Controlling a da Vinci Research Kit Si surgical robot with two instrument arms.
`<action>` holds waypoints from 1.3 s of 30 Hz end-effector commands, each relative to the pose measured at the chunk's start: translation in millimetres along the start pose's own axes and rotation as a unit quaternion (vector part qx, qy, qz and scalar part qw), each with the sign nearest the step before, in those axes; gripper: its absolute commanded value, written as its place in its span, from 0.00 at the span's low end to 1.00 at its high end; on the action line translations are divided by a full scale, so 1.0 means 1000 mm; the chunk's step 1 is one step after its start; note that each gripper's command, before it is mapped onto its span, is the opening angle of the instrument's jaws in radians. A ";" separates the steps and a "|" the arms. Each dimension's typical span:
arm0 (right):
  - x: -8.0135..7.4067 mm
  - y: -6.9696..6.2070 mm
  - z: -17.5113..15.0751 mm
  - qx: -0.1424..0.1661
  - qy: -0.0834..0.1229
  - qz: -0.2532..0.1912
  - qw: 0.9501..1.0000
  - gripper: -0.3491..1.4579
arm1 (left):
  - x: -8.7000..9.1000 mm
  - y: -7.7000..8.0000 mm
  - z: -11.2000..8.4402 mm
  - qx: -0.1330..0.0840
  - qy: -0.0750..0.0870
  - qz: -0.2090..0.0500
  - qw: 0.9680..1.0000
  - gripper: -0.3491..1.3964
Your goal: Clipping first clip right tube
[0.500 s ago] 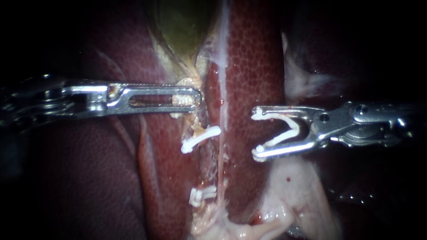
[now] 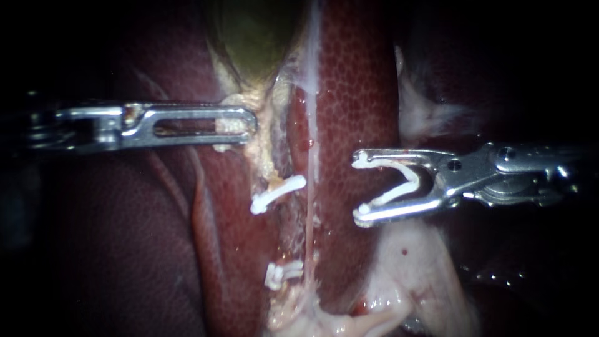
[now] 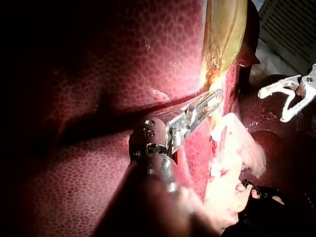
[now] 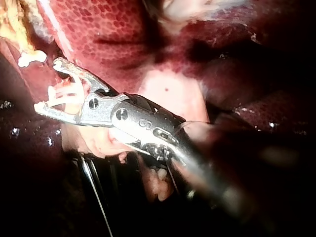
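Note:
My right instrument (image 2: 359, 188) comes in from the right, its jaws spread wide around an open white clip (image 2: 402, 181) seated between them. It hovers over the liver (image 2: 355, 93), just right of a thin pale tube (image 2: 310, 212) and apart from it. The right wrist view shows the same jaws (image 4: 47, 84) carrying the clip (image 4: 66, 94). My left instrument (image 2: 249, 125) is shut on pale tissue below the greenish gallbladder (image 2: 249, 37), also seen in its wrist view (image 3: 215, 98). Three white clips (image 2: 277, 193) (image 2: 284, 273) sit on the strand left of the thin tube.
Dark red liver lobes (image 2: 125, 237) lie on both sides of the dissected strip. Pale fatty tissue (image 2: 412, 268) spreads below my right instrument, and a whitish flap (image 2: 424, 112) sits above it. A small blood spot (image 2: 306, 143) marks the strip.
My left instrument has drawn back to the left and slightly up, pulling the pale tissue with it; the upper white clip shifted a little left. My right instrument has stayed still.

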 end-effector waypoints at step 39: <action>-0.0128 0.0031 0.0069 0.012 -0.065 0.086 0.994 0.52 | -0.0021 -0.0006 -0.0034 -0.007 -0.014 0.008 1.000 0.03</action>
